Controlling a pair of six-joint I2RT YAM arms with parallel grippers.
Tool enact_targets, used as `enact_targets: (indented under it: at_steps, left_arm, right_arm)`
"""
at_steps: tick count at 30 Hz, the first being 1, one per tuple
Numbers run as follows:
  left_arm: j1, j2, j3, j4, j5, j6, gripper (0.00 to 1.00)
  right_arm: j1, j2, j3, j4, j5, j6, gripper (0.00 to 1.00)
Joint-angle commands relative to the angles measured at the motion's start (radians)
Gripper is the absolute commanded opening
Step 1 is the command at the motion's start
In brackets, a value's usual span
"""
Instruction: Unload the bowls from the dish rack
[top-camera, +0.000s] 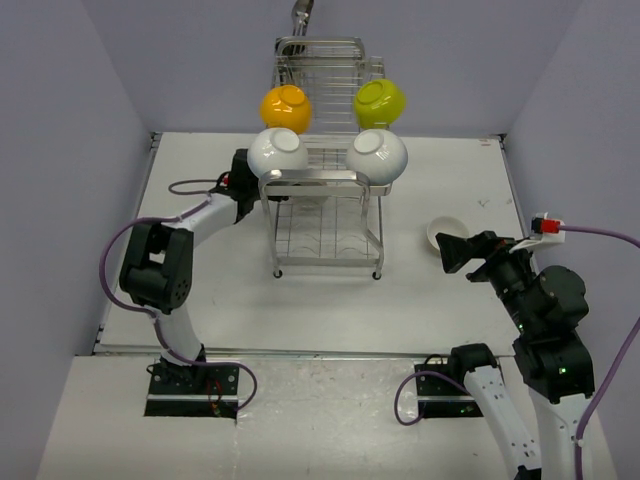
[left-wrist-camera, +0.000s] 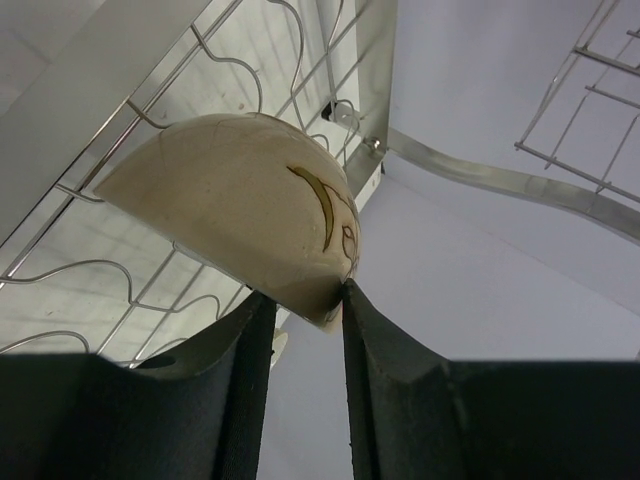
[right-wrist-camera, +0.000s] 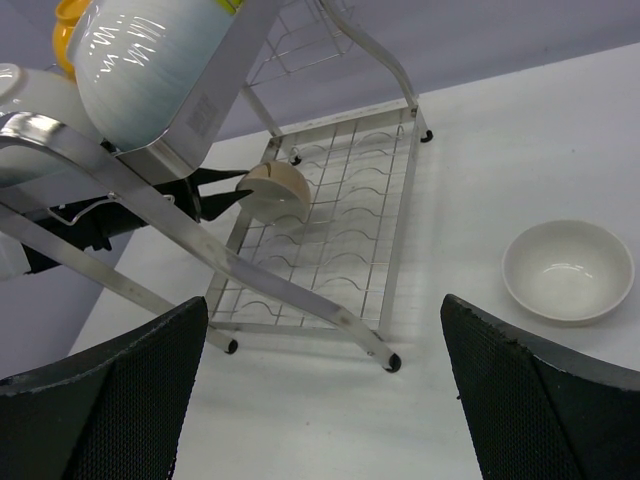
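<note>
The chrome dish rack (top-camera: 372, 262) stands mid-table. Its upper tier carries an orange bowl (top-camera: 286, 108), a lime green bowl (top-camera: 380, 100) and two white bowls (top-camera: 278, 152) (top-camera: 378, 154). On the lower tier a cream bowl (left-wrist-camera: 240, 210) (right-wrist-camera: 278, 192) leans on its side. My left gripper (left-wrist-camera: 306, 298) reaches in from the left. Its jaws are partly apart, with the bowl's edge between the tips and the right finger (left-wrist-camera: 352, 300) touching it. Another white bowl (top-camera: 446, 232) (right-wrist-camera: 568, 270) sits upright on the table to the rack's right. My right gripper (right-wrist-camera: 322, 305) (top-camera: 452, 250) hangs wide open and holds nothing, beside that bowl.
The rack's slanted side rail (right-wrist-camera: 250, 275) and slim feet (right-wrist-camera: 392, 362) lie between my right gripper and the lower tier. Purple-grey walls close in the table on three sides. Metal cutlery stands up at the rack's back end.
</note>
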Motion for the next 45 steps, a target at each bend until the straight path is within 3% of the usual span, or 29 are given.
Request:
enact_targets:
  at_steps: [1, 13, 15, 19, 25, 26, 28, 30, 35, 45]
  left_arm:
    - [-0.009, 0.020, 0.066, -0.122, -0.149, 0.038, 0.33]
    - [-0.043, 0.026, 0.129, -0.285, -0.293, 0.038, 0.36]
    - [-0.044, 0.032, 0.138, -0.297, -0.298, 0.035, 0.43]
    - [-0.054, 0.043, 0.146, -0.305, -0.311, 0.017, 0.43]
    - [-0.063, 0.060, 0.169, -0.310, -0.311, -0.002, 0.32]
    - [-0.063, 0.062, 0.167, -0.310, -0.310, -0.005, 0.26]
    - [-0.067, 0.062, 0.161, -0.310, -0.310, -0.014, 0.23]
    - [-0.069, 0.060, 0.157, -0.310, -0.307, -0.020, 0.12]
    - [-0.074, 0.049, 0.123, -0.287, -0.301, -0.043, 0.00]
    - [-0.081, 0.034, 0.026, -0.158, -0.287, -0.083, 0.00]
  right_arm:
    - [-0.001, -0.008, 0.001, 0.030, 0.008, -0.014, 0.99]
    - [-0.001, -0.023, -0.007, 0.042, -0.008, -0.010, 0.99]
    - [-0.001, -0.026, -0.008, 0.044, -0.011, -0.008, 0.99]
    - [-0.001, -0.029, -0.013, 0.044, -0.012, -0.010, 0.99]
    - [-0.002, -0.039, -0.018, 0.048, -0.011, -0.011, 0.99]
    - [-0.001, -0.039, -0.016, 0.048, -0.009, -0.013, 0.99]
    - [-0.001, -0.040, -0.016, 0.048, -0.008, -0.013, 0.99]
    - [-0.001, -0.042, -0.016, 0.050, -0.006, -0.013, 0.99]
    - [-0.001, -0.045, -0.018, 0.051, -0.008, -0.011, 0.99]
    - [-0.001, -0.045, -0.018, 0.054, -0.003, -0.010, 0.99]
